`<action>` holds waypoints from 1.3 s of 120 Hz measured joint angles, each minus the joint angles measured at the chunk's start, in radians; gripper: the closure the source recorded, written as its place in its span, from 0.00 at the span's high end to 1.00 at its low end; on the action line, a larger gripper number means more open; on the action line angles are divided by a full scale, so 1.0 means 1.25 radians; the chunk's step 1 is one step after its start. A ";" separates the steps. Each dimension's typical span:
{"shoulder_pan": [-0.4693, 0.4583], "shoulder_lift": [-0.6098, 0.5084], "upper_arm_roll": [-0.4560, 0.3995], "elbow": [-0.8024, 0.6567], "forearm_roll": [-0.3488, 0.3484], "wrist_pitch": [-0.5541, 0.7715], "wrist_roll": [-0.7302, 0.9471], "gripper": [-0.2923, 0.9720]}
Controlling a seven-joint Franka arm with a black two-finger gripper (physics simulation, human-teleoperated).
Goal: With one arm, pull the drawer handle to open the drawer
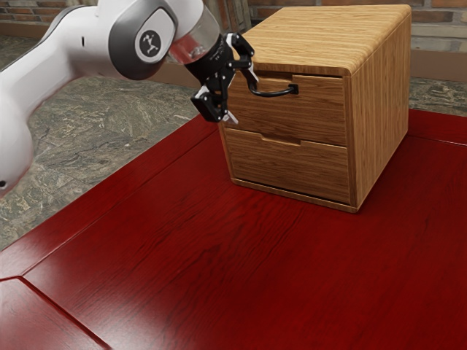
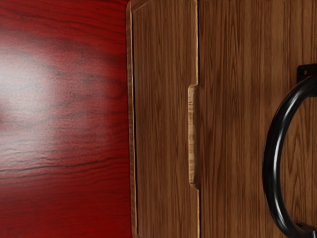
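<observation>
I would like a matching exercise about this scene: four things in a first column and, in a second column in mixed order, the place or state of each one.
Column one
1. black curved metal handle
2. black two-finger tool
3. lower light-brown wooden drawer front
4. dark red wooden table

Column two
A. bears the light-brown wooden cabinet
B. fixed to the upper drawer front
C. has a shallow notch in its top edge and no handle
D. open, at the handle's end on the exterior view's left

Pairs: 1-B, 2-D, 3-C, 4-A
</observation>
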 joint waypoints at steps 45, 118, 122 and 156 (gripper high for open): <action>0.017 0.046 -0.008 0.045 -0.003 -0.004 -0.005 0.77; 0.084 0.124 -0.085 0.138 -0.003 -0.005 -0.009 0.77; 0.085 0.130 -0.086 0.139 -0.003 -0.005 -0.009 0.77; 0.097 0.161 -0.088 0.170 -0.004 -0.007 -0.010 0.77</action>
